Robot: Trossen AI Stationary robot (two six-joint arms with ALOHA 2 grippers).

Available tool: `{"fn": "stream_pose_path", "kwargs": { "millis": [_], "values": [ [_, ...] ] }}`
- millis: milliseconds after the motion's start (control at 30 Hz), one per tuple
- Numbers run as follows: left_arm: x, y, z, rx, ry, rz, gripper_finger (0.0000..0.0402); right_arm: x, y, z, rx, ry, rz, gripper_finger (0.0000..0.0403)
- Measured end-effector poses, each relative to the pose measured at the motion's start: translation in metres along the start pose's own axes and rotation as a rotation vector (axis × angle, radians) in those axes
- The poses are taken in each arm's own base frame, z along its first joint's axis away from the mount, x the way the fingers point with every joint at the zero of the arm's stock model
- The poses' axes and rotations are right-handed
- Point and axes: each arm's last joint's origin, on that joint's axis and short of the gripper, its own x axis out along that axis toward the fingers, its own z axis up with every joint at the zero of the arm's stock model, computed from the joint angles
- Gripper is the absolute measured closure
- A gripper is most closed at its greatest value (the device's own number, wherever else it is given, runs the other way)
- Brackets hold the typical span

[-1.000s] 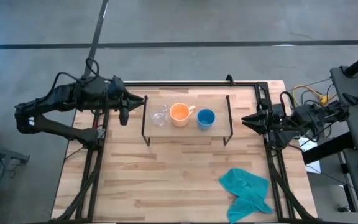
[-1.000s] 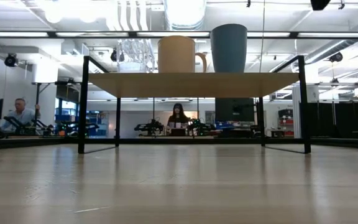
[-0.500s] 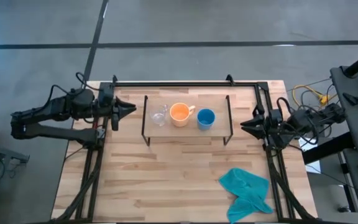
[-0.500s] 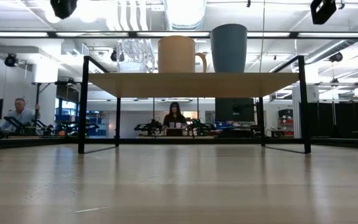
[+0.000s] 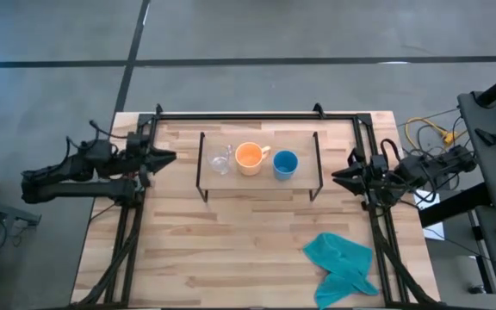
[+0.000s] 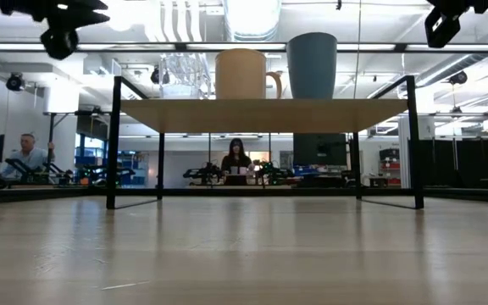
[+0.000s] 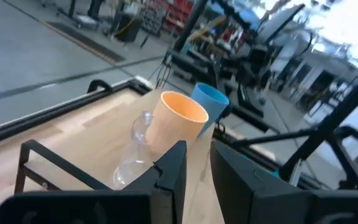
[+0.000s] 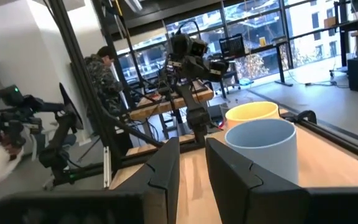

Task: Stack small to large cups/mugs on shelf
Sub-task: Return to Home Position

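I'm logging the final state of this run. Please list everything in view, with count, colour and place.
Glass cup: one, clear, on the shelf, row's end nearest the left arm.
Orange mug: one, orange, on the shelf, middle of the row.
Blue cup: one, blue, on the shelf, end nearest the right arm.
Shelf: one, light wood, black wire legs, on the table between the grippers.
Teal cloth: one, teal, crumpled on the table, right side.
Table: one, light wood, black frame.
People: two in the low view, in the room behind.
Left gripper: dark, open, at the table's left edge.
Right gripper: dark, open, at the right edge.
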Motion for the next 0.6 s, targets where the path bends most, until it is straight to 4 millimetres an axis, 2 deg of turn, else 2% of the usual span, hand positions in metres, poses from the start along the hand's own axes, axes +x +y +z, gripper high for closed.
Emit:
{"fn": "stream_pose_path", "kwargs": {
  "millis": [133,300,600],
  "values": [
    [-0.003,0.010,-0.019,-0.025,-0.008,-0.006,0.0343,0.001,-0.002,-0.011,0.009,-0.025,0.006,0.0328],
    [-0.009,0.016,-0.029,-0.052,-0.061,-0.037,0.0343,0.001,-0.005,-0.023,0.023,-0.061,0.014,0.0328],
    [-0.008,0.027,-0.050,-0.058,-0.051,-0.032,0.0343,-0.002,-0.010,-0.042,0.032,-0.062,0.034,0.0328]
  ]
}}
